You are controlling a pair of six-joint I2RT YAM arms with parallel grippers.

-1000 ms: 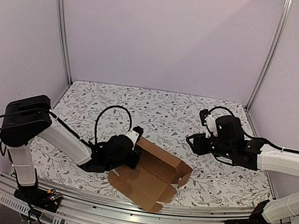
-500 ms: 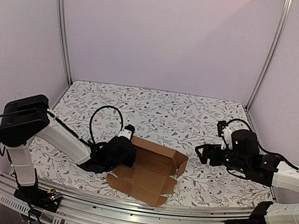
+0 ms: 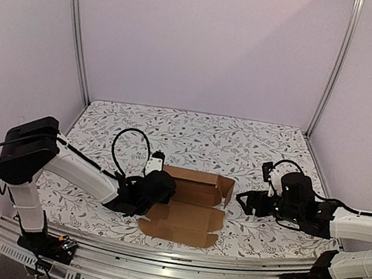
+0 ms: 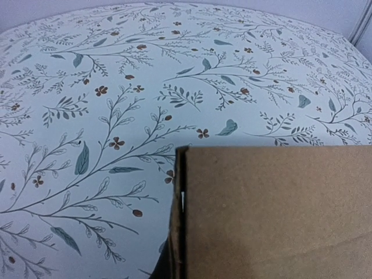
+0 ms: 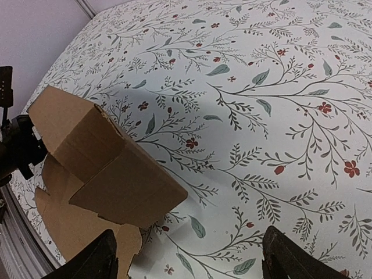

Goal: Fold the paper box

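The paper box [image 3: 190, 206] is a brown cardboard piece lying near the table's front edge, with its back panels raised and a flat flap toward the front. My left gripper [image 3: 160, 188] is shut on its left end. In the left wrist view the cardboard [image 4: 273, 215] fills the lower right, and its pinched edge [image 4: 179, 221] runs down to the jaws. My right gripper [image 3: 246, 202] hangs open just right of the box, touching nothing. In the right wrist view its dark fingertips [image 5: 93, 260] stand wide apart, with the box's raised end [image 5: 116, 174] ahead to the left.
The floral tablecloth [image 3: 200, 138] covers the table back to the white walls and corner posts [image 3: 77, 27]. A metal rail [image 3: 173, 276] runs along the near edge. The left arm's black wrist [image 5: 17, 145] shows at the box's left end.
The right gripper has opened, drawn back to the right and come down lower beside the box. The left gripper has turned the box so that it lies square to the front edge.
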